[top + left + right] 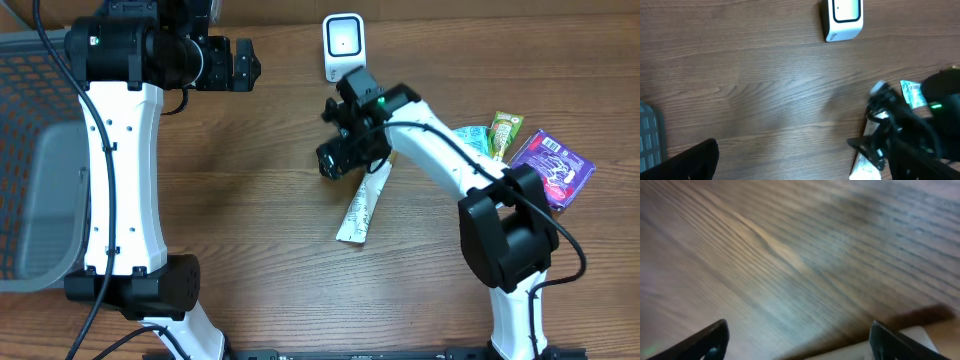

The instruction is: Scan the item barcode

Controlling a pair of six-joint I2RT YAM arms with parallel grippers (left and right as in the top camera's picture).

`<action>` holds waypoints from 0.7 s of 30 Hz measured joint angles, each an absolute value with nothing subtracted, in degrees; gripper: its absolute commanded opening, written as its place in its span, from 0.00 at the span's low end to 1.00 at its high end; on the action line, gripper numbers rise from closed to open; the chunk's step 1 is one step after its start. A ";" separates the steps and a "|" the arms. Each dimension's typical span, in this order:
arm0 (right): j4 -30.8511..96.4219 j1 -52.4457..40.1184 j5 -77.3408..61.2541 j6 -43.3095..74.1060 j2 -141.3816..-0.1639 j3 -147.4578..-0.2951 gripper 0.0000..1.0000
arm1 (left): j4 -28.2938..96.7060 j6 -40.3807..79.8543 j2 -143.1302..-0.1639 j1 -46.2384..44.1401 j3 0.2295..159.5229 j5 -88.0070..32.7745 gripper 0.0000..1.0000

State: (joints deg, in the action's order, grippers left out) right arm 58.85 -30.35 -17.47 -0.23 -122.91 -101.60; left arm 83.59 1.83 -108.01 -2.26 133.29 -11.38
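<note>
Overhead: scanner (343, 45) at top centre. The white packet (364, 205) lies diagonally below centre, its upper end beside the right gripper (335, 160). The left gripper (243, 64), upper left, is spread and empty.

Left wrist: packet (862, 167) at the bottom right edge.

Right wrist: fingertips (710, 340) spread wide, with the packet edge (850, 352) at bottom, ungripped.

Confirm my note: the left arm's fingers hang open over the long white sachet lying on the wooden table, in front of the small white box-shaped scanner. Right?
Wrong arm. The right arm's fingers hang open over the long white sachet lying on the wooden table, in front of the small white box-shaped scanner. The overhead view shows it; the left arm's fingers are far off to the left.
</note>
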 measured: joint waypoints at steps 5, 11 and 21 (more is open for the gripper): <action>69.14 -28.91 -13.15 11.75 -120.29 -108.20 0.93 | 83.59 1.83 -108.01 -2.26 133.29 -11.38 1.00; 78.61 -25.04 -8.56 23.14 -116.18 -108.09 1.00 | 83.61 1.83 -108.01 -2.26 133.29 -11.38 1.00; 68.03 -25.50 -16.84 26.06 -116.05 -90.08 1.00 | 83.61 1.83 -108.01 -2.26 133.29 -11.38 1.00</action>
